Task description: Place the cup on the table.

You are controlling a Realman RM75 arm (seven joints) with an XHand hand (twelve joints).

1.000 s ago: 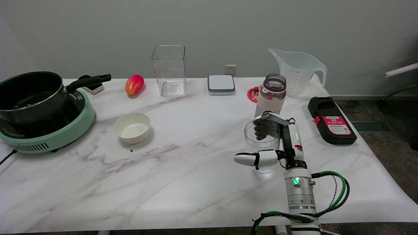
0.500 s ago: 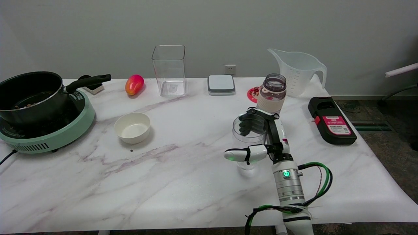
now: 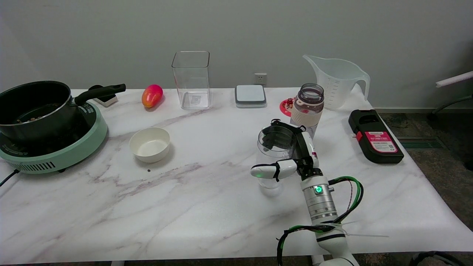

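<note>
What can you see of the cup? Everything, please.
The cup is clear, looks like plastic, with a round open rim, and appears empty. It stands upright, right of the table's middle, just in front of the bottle. The right hand grips it: dark fingers show through the far wall, the thumb crosses the near side. Whether its base touches the table cannot be told.

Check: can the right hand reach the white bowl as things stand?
Probably not yet: the right hand holds the clear cup, so it is occupied. The marble between it and the bowl looks bare, so the path itself seems free.
</note>
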